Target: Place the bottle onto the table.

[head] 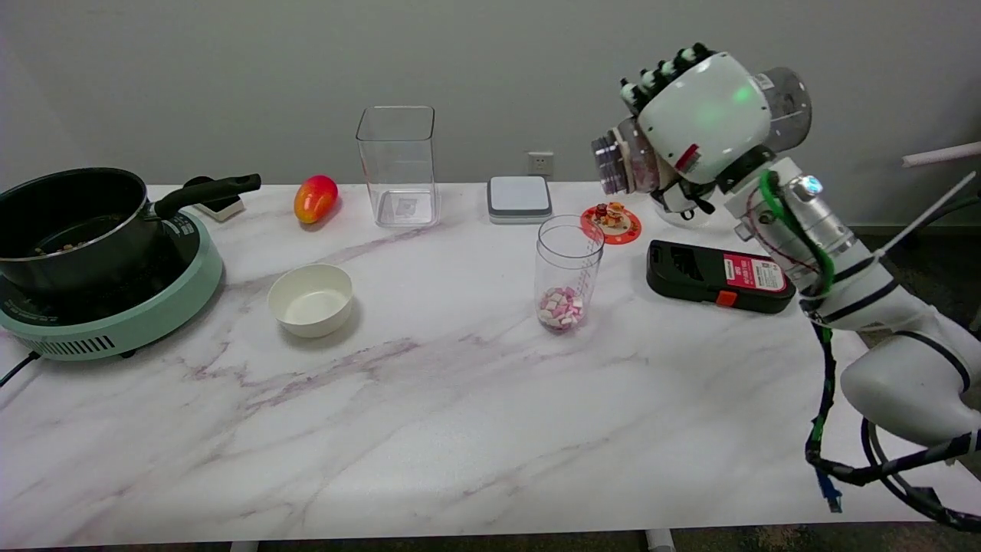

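plain grey-white wall [230, 61] behind my table, no marks on it, evenly lit. a white wall socket [540, 162] sits low on it, just above the table's far edge. table [429, 429] is white marble-look with grey-purple veins, soft shadows, a light sheen. right of the table, dark floor [931, 253] with a pale skirting strip along the wall base. a white bar [941, 154] pokes in at the right edge.

Bottle [625, 162] sideways in right hand [705, 115]
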Tool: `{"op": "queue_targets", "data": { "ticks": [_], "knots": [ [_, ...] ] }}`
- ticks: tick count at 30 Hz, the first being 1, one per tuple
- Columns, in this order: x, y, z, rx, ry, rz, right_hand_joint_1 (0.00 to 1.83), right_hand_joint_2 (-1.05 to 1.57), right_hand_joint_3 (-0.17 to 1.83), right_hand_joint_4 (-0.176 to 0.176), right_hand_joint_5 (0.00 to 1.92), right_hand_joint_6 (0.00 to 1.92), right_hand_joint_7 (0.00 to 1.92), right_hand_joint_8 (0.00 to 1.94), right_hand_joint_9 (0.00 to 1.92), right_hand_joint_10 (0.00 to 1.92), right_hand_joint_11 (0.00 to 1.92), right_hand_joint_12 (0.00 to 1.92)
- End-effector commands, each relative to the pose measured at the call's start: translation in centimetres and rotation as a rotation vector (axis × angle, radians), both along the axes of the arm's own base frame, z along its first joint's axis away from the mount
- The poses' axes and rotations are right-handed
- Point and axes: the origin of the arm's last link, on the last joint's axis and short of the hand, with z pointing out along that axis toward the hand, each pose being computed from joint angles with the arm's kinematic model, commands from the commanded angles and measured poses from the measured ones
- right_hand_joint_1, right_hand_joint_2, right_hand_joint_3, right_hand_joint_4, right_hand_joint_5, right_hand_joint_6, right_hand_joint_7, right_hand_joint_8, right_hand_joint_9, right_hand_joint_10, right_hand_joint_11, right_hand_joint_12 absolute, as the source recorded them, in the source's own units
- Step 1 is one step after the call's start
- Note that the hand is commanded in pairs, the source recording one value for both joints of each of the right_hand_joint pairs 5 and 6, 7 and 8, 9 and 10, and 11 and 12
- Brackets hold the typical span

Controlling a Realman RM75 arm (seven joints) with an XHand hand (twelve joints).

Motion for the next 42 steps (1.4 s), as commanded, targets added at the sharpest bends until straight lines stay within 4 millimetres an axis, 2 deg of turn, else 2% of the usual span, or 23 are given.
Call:
{"op": "queue_targets", "data": {
  "ticks": [1, 3, 4, 8, 11, 20, 26, 42],
  "knots": [
    [-4.0, 8.3, 1.9, -0.109, -0.673, 0.266, 1.51, 0.69, 1.03, 0.000, 1.43, 1.43, 1.55, 1.55, 1.46, 1.46, 1.22, 1.22],
    [-5.0, 8.9, 0.1, -0.104, -0.759, 0.273, 1.51, 0.68, 1.04, 0.000, 1.42, 1.42, 1.55, 1.55, 1.46, 1.46, 1.23, 1.23],
    [-5.0, 8.9, -0.1, -0.115, -0.777, 0.287, 1.52, 0.69, 1.04, 0.000, 1.42, 1.42, 1.55, 1.55, 1.47, 1.47, 1.23, 1.23],
    [-6.2, 9.4, -3.3, -0.072, -0.955, 0.324, 1.51, 0.76, 1.00, 0.000, 1.44, 1.44, 1.57, 1.57, 1.49, 1.49, 1.26, 1.26],
    [-7.0, 10.0, -4.4, -0.085, -1.004, 0.324, 1.50, 0.79, 0.98, 0.000, 1.44, 1.44, 1.57, 1.57, 1.50, 1.50, 1.26, 1.26],
    [-8.7, 10.8, -5.4, -0.085, -1.184, 0.257, 1.49, 0.86, 0.94, 0.000, 1.46, 1.46, 1.58, 1.58, 1.50, 1.50, 1.26, 1.26],
    [-10.1, 11.2, -5.2, -0.084, -1.279, 0.248, 1.47, 0.94, 0.86, 0.000, 1.49, 1.49, 1.60, 1.60, 1.52, 1.52, 1.28, 1.28],
    [-10.7, 11.1, -4.3, -0.089, -1.337, 0.269, 1.46, 0.97, 0.83, 0.000, 1.49, 1.49, 1.61, 1.61, 1.52, 1.52, 1.28, 1.28]
  ]
}}
